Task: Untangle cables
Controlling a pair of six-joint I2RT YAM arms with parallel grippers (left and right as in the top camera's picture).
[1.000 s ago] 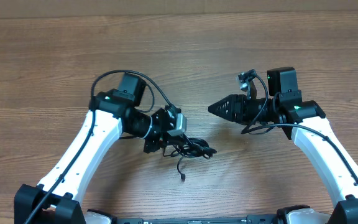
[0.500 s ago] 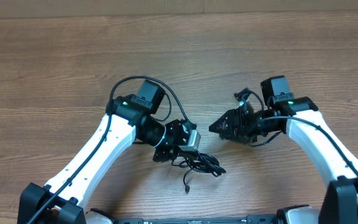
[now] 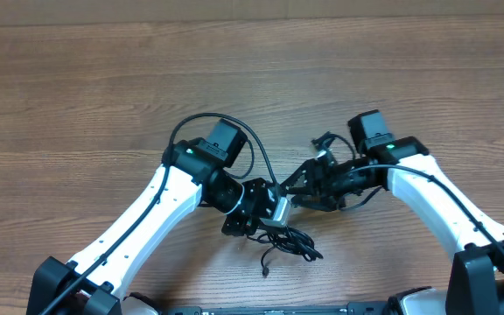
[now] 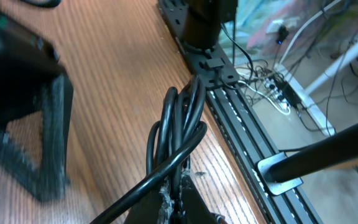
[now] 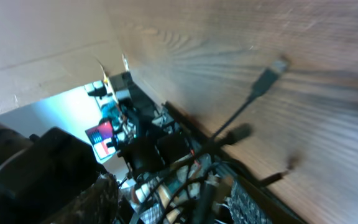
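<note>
The left gripper is clenched on the looped bundle of thin black flexible cables at the near middle of the brown wooden table, the right gripper is held unclenched just beside it, and no cable is judged separated yet.

Both arms meet mid table. Left gripper is right on the cables, a black tangle w/ one loose end trailing toward the front edge. Right gripper tip is just beside it, pointing at it.
</note>
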